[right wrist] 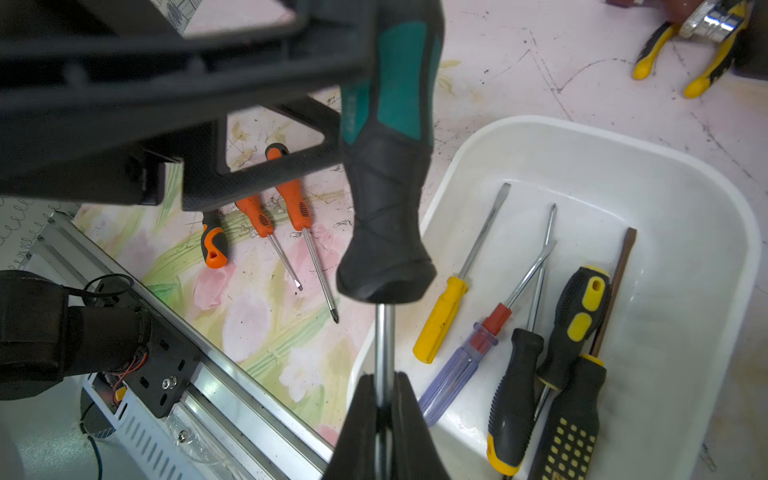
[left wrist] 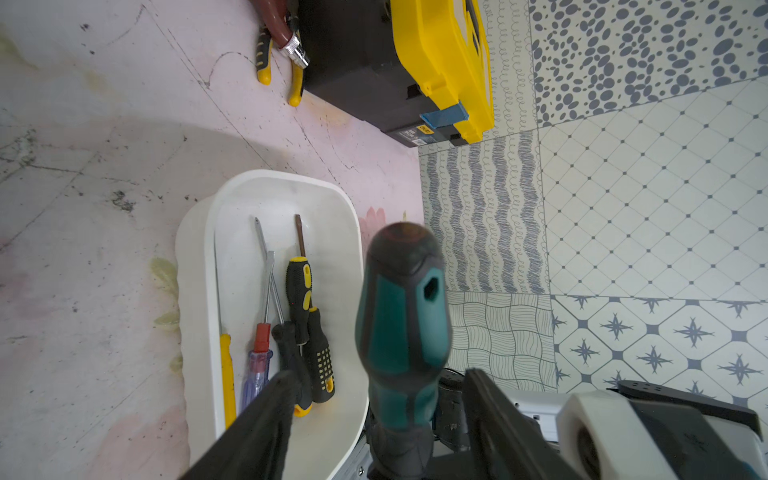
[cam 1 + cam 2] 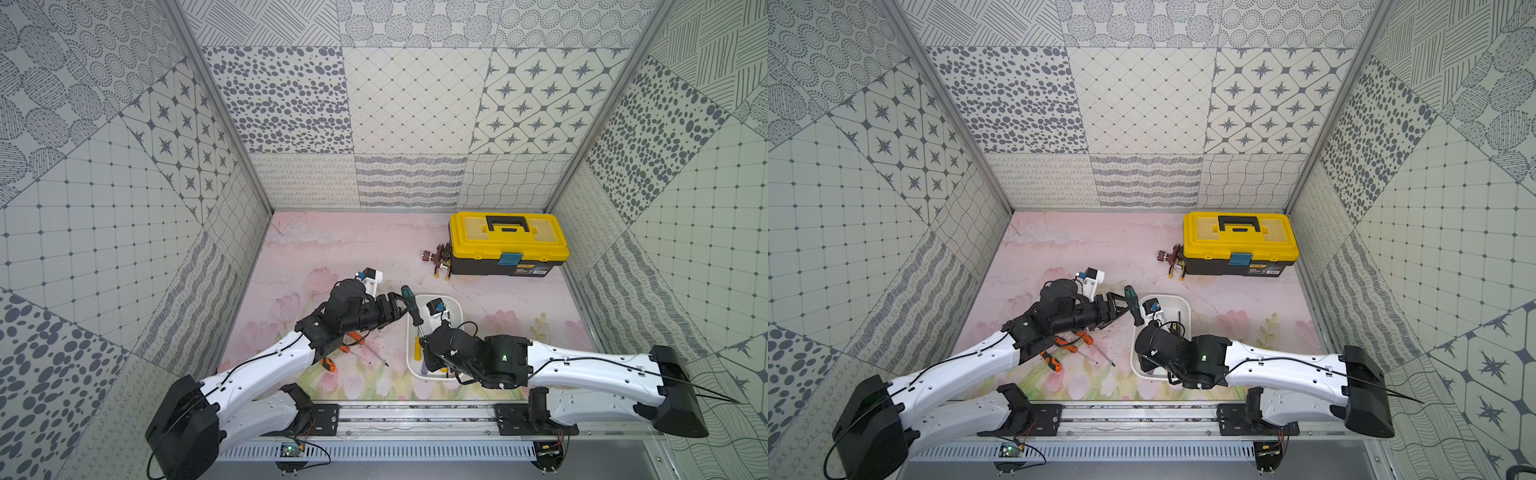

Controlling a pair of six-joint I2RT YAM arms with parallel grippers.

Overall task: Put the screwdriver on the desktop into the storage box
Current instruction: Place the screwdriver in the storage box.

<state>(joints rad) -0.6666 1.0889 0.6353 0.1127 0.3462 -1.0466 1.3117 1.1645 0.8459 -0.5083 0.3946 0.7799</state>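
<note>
Right wrist view shows the right end effector (image 1: 384,390) clamped tight on the bare metal shaft of the green-handled screwdriver (image 1: 386,187), just below the handle. The tip is hidden behind the closed fingers. The left wrist view shows the left end effector (image 2: 381,372) with its fingers spread to either side of that handle. A sliver of gap is visible on each side, though the handle is close and blurred.

In both top views the screwdriver (image 3: 411,305) stands tilted in the air over the storage box (image 3: 460,316), above the rim on the left arm's side, handle up. The right end effector cannot be made out there, because its own wrist covers it along with much of the box.

Five screwdrivers lie inside the box: a yellow one (image 1: 442,320), a clear blue one with a red collar (image 1: 457,374) and three black ones with yellow markings, one of them cut off by the frame edge. Three orange-handled screwdrivers (image 1: 293,199) lie on the bench (image 3: 353,249) beside the box, partly under the left arm. Beyond the box sits a yellow-lidded toolbox (image 3: 507,232). Yellow-handled pliers (image 1: 673,62) lie beside it, their jaws hidden under a chrome part.
</note>
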